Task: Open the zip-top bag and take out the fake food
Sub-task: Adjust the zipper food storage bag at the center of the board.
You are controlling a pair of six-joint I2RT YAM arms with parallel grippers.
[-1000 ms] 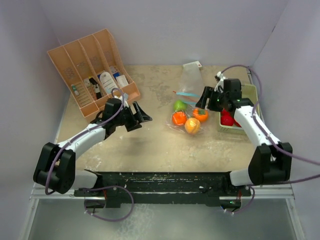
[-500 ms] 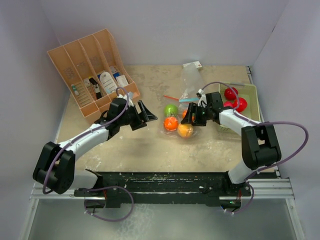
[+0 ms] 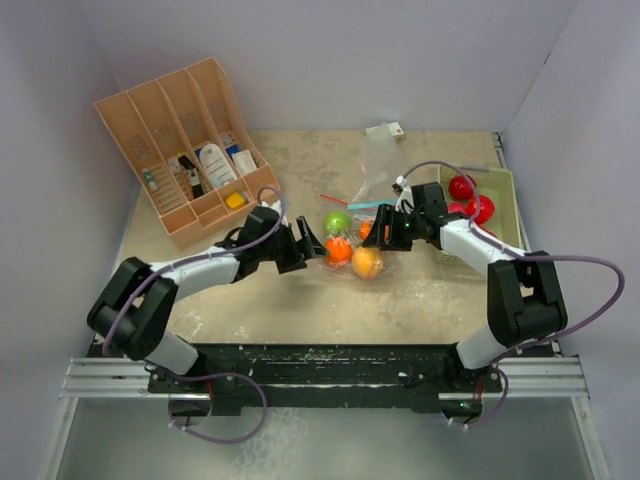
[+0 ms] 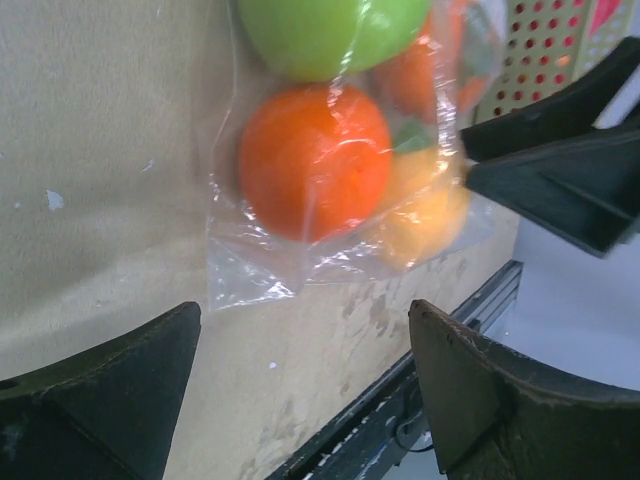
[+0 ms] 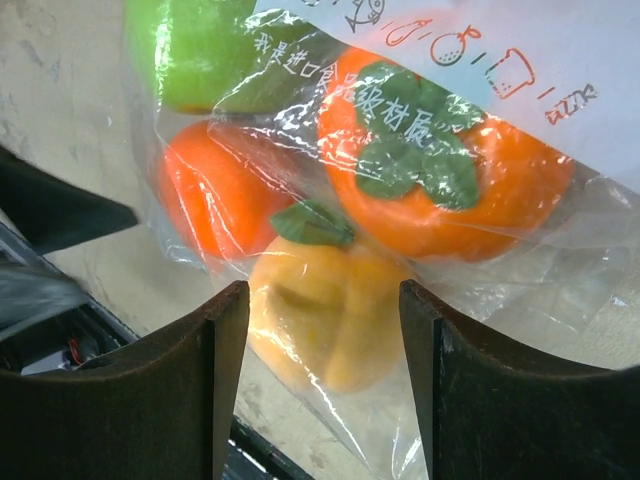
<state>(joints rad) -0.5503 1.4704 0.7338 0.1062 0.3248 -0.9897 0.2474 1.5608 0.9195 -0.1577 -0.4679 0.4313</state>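
I see glossy toy fruit (image 4: 315,165) in clear bag (image 4: 245,280). Left gripper (image 4: 300,320) apart, bag corner ahead; right gripper (image 5: 322,300) apart, straddling yellow fruit (image 5: 330,335).

the clear bag (image 5: 560,270) has white lettering and red line drawings. inside: green fruit (image 5: 190,50), orange fruit (image 4: 315,160), yellow-orange fruit (image 5: 325,315), and a leafy fruit (image 5: 440,175), orange with green. the pale green tray (image 3: 507,195) holds red fruits (image 3: 462,187).
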